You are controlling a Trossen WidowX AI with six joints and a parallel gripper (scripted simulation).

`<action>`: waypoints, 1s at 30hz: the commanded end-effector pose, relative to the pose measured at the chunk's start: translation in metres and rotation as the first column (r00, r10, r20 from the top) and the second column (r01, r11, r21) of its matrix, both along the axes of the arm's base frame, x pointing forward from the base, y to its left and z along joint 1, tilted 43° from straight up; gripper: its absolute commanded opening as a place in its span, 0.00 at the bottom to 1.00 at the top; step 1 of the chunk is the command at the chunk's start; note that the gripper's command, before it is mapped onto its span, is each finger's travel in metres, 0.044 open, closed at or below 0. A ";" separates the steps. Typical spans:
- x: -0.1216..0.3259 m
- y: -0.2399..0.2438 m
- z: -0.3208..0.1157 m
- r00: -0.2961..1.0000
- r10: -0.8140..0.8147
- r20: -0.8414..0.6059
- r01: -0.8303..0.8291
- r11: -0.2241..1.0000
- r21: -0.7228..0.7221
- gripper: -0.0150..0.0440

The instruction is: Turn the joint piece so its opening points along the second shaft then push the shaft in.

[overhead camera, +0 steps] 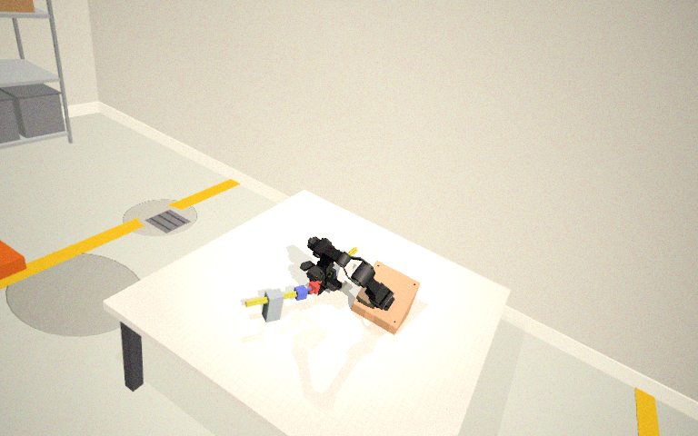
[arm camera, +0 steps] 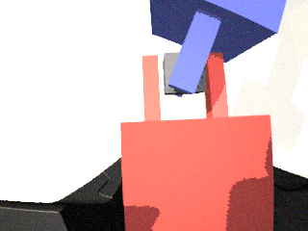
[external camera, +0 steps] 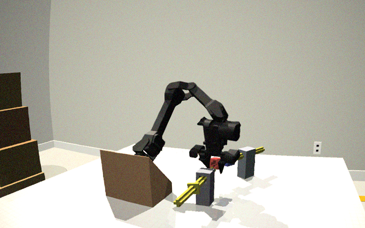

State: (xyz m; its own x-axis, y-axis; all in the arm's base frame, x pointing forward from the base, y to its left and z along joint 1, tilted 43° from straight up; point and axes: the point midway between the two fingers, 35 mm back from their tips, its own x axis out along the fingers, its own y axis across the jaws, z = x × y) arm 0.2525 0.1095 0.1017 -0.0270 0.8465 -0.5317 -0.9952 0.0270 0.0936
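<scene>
Shows a red square joint piece (overhead camera: 314,287) (external camera: 214,163) (arm camera: 196,168), clamped in the claw (overhead camera: 319,289) (external camera: 214,169) (arm camera: 176,152), prongs reaching toward a blue joint part (overhead camera: 301,292) (external camera: 227,164) (arm camera: 217,24). Behind that, a yellow shaft (overhead camera: 256,302) (external camera: 259,150) through an upright grey block (overhead camera: 273,305) (external camera: 246,163). Opposite, at an angle, a collared yellow second shaft (overhead camera: 353,251) (external camera: 186,194), through another upright grey block (external camera: 204,189).

On my feed, a pale white rectangular table (overhead camera: 215,329) (external camera: 305,199) with dark legs carries everything. Two upright grey rectangular blocks stand directly on it, well apart; I see the far one (overhead camera: 273,306) (external camera: 245,163) and the near one (external camera: 205,192). An orange-brown wedge-shaped base block (overhead camera: 408,302) (external camera: 127,178) also sits right on the top, near the near one.
</scene>
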 end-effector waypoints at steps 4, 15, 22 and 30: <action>0.000 0.000 0.000 1.000 0.000 0.000 0.000 1.000 0.000 0.25; 0.000 0.000 0.000 1.000 0.000 0.000 0.000 1.000 0.000 0.50; 0.000 0.000 0.000 1.000 0.000 0.000 0.000 1.000 0.000 0.73; 0.000 0.000 0.000 1.000 0.000 0.000 0.000 1.000 0.000 1.00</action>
